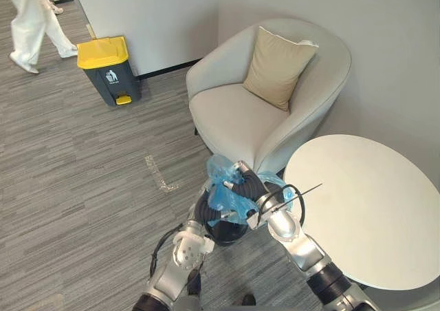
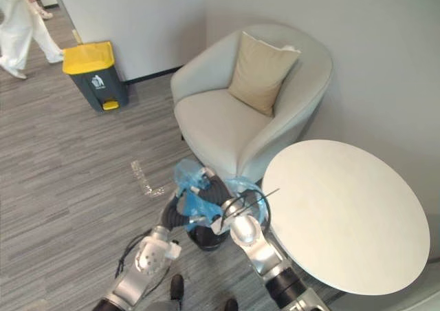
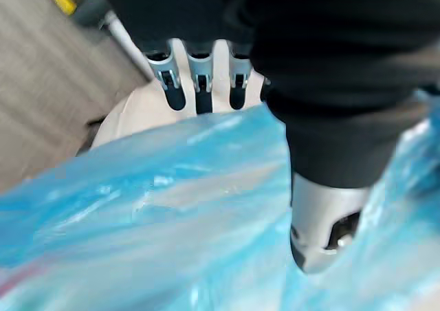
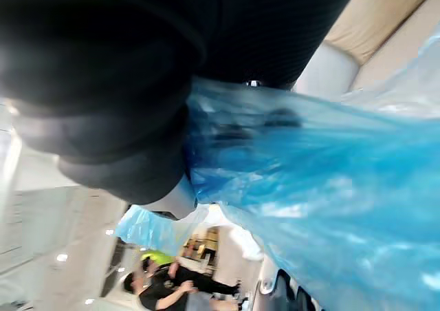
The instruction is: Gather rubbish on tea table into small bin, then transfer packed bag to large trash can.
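Head view: blue bag point(image 1: 223, 195) sits at 6 o'clock, its mouth bunched above the small bin point(image 1: 224, 235), between armchair point(image 1: 254, 111) at 12 and tea table point(image 1: 364, 208) at 4. The table top shows bare white, so I judge gathering done and bag removal to be the step in hand. Left hand point(image 3: 344, 98): thumb lies on the blue film and the fingers point(image 3: 196, 84) are spread wide, so it is not pinching the bag yet. Right hand point(image 4: 124, 84): bag emerges from under it, grasp cannot be told. To do well: secure both holds on the rim, lift straight up with hands level until the bag clears the bin. Large trash can point(image 1: 106, 70) stands at 10 o'clock, well apart; person point(image 1: 31, 22) walks near it, so check the path first.
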You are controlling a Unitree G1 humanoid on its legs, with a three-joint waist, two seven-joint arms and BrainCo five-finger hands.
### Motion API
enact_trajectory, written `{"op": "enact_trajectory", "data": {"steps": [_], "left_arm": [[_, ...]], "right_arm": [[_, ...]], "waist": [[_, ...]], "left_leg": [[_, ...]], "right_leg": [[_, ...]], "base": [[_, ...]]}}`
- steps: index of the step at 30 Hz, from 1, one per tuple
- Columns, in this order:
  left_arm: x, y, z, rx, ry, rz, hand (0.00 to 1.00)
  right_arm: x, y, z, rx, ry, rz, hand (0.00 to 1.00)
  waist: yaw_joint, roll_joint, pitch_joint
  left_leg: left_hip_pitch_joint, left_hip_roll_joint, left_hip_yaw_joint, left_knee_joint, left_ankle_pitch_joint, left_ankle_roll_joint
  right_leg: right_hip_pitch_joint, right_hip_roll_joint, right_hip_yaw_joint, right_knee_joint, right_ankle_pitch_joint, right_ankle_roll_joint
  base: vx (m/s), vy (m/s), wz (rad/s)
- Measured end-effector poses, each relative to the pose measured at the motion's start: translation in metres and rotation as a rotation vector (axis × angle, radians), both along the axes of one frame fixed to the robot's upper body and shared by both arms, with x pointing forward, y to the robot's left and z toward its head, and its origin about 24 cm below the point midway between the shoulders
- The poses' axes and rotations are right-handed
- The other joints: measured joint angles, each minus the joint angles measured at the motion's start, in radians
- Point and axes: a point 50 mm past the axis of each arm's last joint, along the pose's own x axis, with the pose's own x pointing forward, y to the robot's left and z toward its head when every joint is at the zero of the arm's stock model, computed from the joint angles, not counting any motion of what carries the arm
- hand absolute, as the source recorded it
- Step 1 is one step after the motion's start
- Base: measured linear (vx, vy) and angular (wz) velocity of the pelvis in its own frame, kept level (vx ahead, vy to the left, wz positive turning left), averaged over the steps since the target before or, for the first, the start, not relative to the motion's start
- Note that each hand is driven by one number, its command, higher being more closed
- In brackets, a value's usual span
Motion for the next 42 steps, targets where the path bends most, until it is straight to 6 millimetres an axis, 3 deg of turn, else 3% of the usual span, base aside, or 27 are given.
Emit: {"op": "enact_trajectory", "data": {"steps": [8,17,24,25,28,29,37,42], "left_arm": [[-0.007,-0.02,0.006,0.07,-0.05,-0.12,0.0],[-0.012,-0.023,0.003,0.111,-0.043,-0.193,0.0],[-0.019,-0.025,-0.004,0.1,-0.004,-0.215,0.0],[-0.021,-0.024,-0.007,0.083,0.009,-0.217,1.0],[-0.024,-0.023,-0.013,0.059,0.046,-0.211,1.0],[-0.022,-0.023,-0.028,0.07,0.123,-0.219,1.0],[-0.004,-0.027,-0.029,0.035,0.156,-0.198,1.0],[0.003,-0.019,-0.027,-0.061,0.178,-0.122,1.0]], "right_arm": [[-0.006,0.015,0.005,0.036,0.004,0.085,1.0],[-0.012,0.029,0.026,0.077,-0.058,0.189,1.0],[-0.015,0.033,0.026,0.119,-0.017,0.24,1.0],[-0.015,0.033,0.026,0.132,-0.01,0.245,1.0],[-0.014,0.036,0.029,0.14,-0.012,0.265,1.0],[-0.015,0.039,0.03,0.144,-0.008,0.286,1.0],[-0.013,0.039,0.024,0.16,0.031,0.29,1.0],[-0.003,0.029,0.005,0.123,0.099,0.227,1.0]], "waist": [[0.0,0.0,-0.007],[-0.001,-0.016,-0.019],[-0.002,-0.017,-0.02],[-0.002,-0.017,-0.02],[-0.002,-0.017,-0.02],[-0.004,-0.02,-0.022],[-0.021,-0.023,-0.023],[-0.038,-0.023,-0.024]], "left_leg": [[0.005,-0.001,0.0,0.0,0.001,-0.001],[0.005,-0.001,0.011,0.0,0.001,-0.001],[0.005,0.0,0.018,0.0,0.001,-0.001],[0.005,0.0,0.02,0.0,0.001,-0.001],[0.005,0.008,0.026,0.0,0.0,-0.002],[0.002,0.014,0.045,0.0,-0.002,-0.005],[0.003,0.017,0.062,0.0,-0.002,-0.004],[0.005,0.017,0.067,0.0,-0.002,-0.004]], "right_leg": [[-0.003,-0.001,0.001,0.002,0.0,0.001],[-0.008,-0.001,0.012,0.0,0.002,0.003],[-0.012,-0.001,0.02,0.0,0.006,0.004],[-0.013,-0.001,0.022,0.0,0.006,0.005],[-0.018,-0.001,0.03,-0.002,0.008,0.005],[-0.025,0.004,0.052,-0.019,0.02,0.003],[-0.021,0.007,0.07,-0.035,0.041,0.002],[-0.017,0.006,0.077,-0.036,0.047,0.001]], "base": [[-0.01,0.001,0.0],[0.0,0.0,-0.02],[0.0,0.0,-0.03],[0.0,0.0,0.0],[0.0,-0.001,-0.14],[0.02,-0.011,-0.29],[0.01,0.0,-0.1],[0.01,0.003,-0.04]]}}
